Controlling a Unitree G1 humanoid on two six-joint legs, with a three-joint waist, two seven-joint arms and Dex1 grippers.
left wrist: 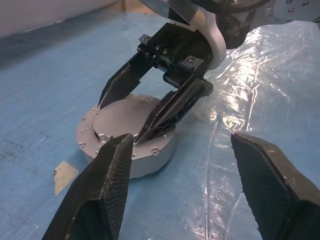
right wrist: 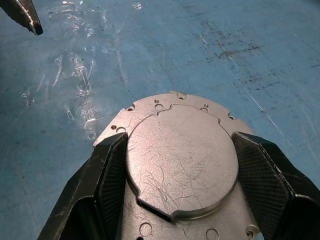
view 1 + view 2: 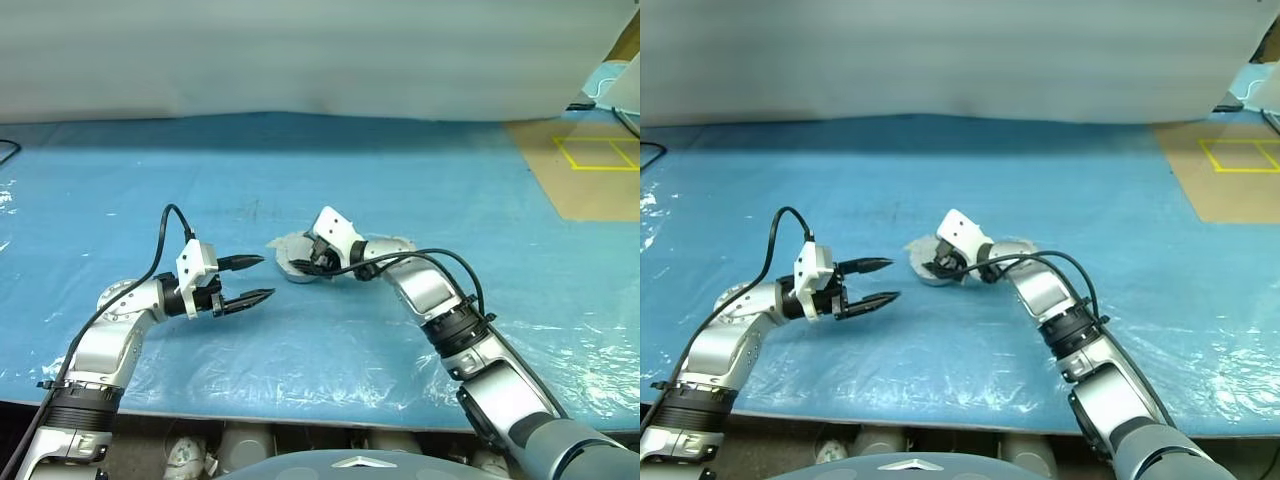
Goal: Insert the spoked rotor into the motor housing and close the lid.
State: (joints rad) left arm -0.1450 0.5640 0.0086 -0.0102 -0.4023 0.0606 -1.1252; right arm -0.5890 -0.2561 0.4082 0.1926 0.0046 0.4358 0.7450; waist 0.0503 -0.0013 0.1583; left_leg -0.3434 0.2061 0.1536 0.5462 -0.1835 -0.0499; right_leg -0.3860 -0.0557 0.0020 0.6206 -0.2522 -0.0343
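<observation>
blue table [image 3: 300, 170], lid [image 2: 182, 160] between right jaws

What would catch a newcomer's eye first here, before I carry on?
First, the right gripper mid-table, its fingers astride the lid, plain grey face up, which lies on the motor housing. Next, the left gripper, open and holding nothing, pointing at the housing from just beside it. All of it sits on a blue table.

Robotics lab or test workshop is indicated: wide workbench [image 3: 420, 170] is covered with blue sheet under clear plastic film [image 3: 300, 370], yellow tape square [image 3: 597, 152] is marked on brown sheet on the table, plain white backdrop [image 3: 300, 50] is hung behind.
</observation>
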